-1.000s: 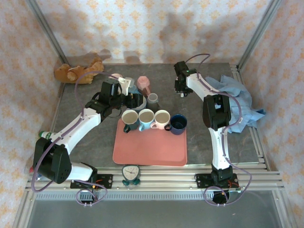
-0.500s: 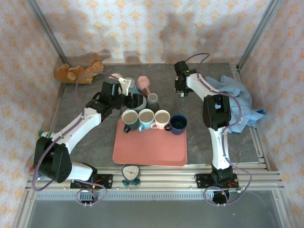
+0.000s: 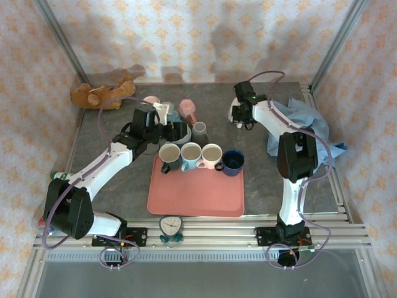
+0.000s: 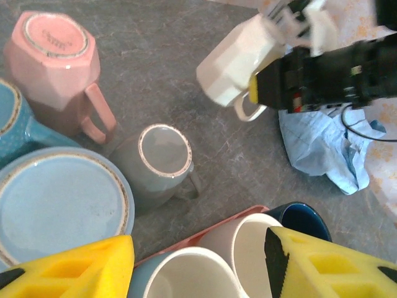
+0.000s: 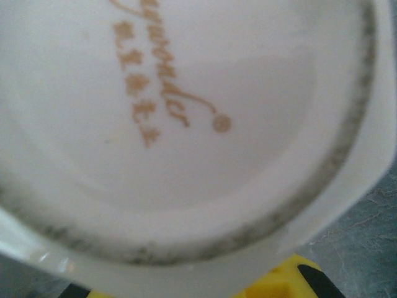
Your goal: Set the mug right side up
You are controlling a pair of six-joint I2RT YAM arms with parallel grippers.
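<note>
Right gripper (image 3: 239, 115) clamped on the white faceted ceramic mug (image 4: 232, 59), left gripper (image 4: 198, 266) about half open and holding nothing

In the left wrist view the white mug sits in the upper right of the frame, tilted, its handle hanging low, gripped by the black right gripper; whether it touches the grey stone-look tabletop (image 4: 186, 37) cannot be told. The right wrist view shows its base pressed close, the gold lettering blurred, with one yellow finger (image 5: 279, 284) cut off at the bottom edge. The left gripper's two yellow fingers (image 4: 74, 268) stand moderately apart at the bottom edge, partly cut off, over the row of upright mugs (image 3: 190, 153) on the pink rectangular tray (image 3: 195, 192). An upside-down grey mug (image 4: 162, 162) stands centre frame and an upside-down pink mug (image 4: 53, 62) upper left. In the top view, upper centre, the held mug is hard to pick out against the gripper
</note>
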